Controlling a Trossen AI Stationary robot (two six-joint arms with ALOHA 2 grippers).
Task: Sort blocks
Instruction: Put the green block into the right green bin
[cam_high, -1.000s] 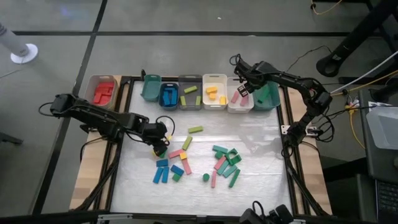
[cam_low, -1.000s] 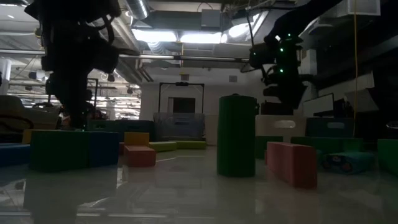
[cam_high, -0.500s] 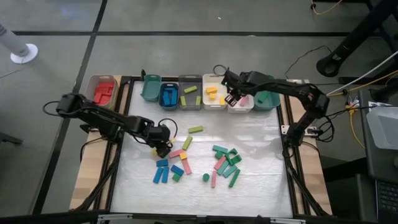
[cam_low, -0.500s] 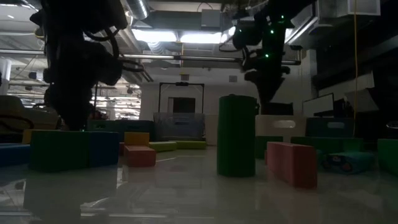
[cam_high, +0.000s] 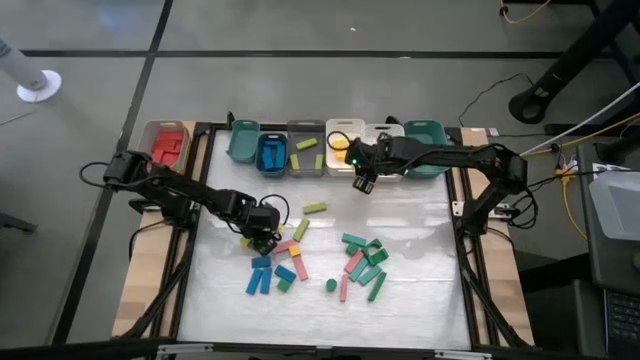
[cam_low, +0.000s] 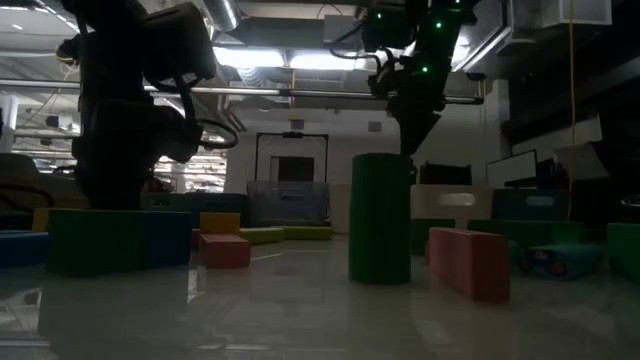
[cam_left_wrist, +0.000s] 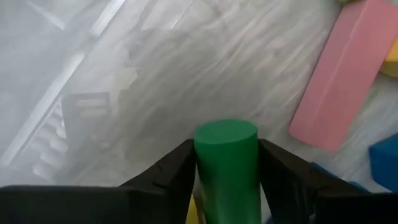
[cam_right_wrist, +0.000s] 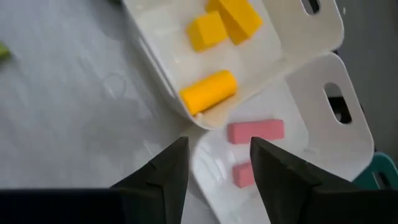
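Loose blocks lie flat mid-table in two clusters: blue, pink and green ones (cam_high: 278, 268), and green and pink ones (cam_high: 362, 262). A lime bar (cam_high: 314, 208) lies alone, and a dark green cylinder (cam_low: 380, 218) stands on end. My left gripper (cam_high: 262, 237) is beside the left cluster, shut on another dark green cylinder (cam_left_wrist: 225, 163). A pink bar (cam_left_wrist: 345, 81) lies just beyond it. My right gripper (cam_high: 362, 181) is open and holds nothing, over the table just in front of the white bins (cam_right_wrist: 217, 169). My left gripper pinches the dark green cylinder between its two fingers, one on each curved side (cam_left_wrist: 205, 171). The cylinder lies crosswise to the fingers, with a flat round end (cam_left_wrist: 225, 132) facing my wrist camera. Whether it rests on the table I cannot tell.
A row of bins lines the far edge: tan with red blocks (cam_high: 150, 135), teal (cam_high: 243, 140), blue (cam_high: 271, 152), grey with lime bars (cam_high: 306, 135), white with yellow blocks (cam_right_wrist: 155, 50), white with pink bars (cam_right_wrist: 298, 143), teal (cam_high: 428, 135). The near edge of the mat (cam_high: 420, 310) is bare.
My right gripper has swung from above the white bin with pink bars toward the table's left and near edge, and is now over the mat in front of the white bins. My left gripper has moved down beside the left cluster.
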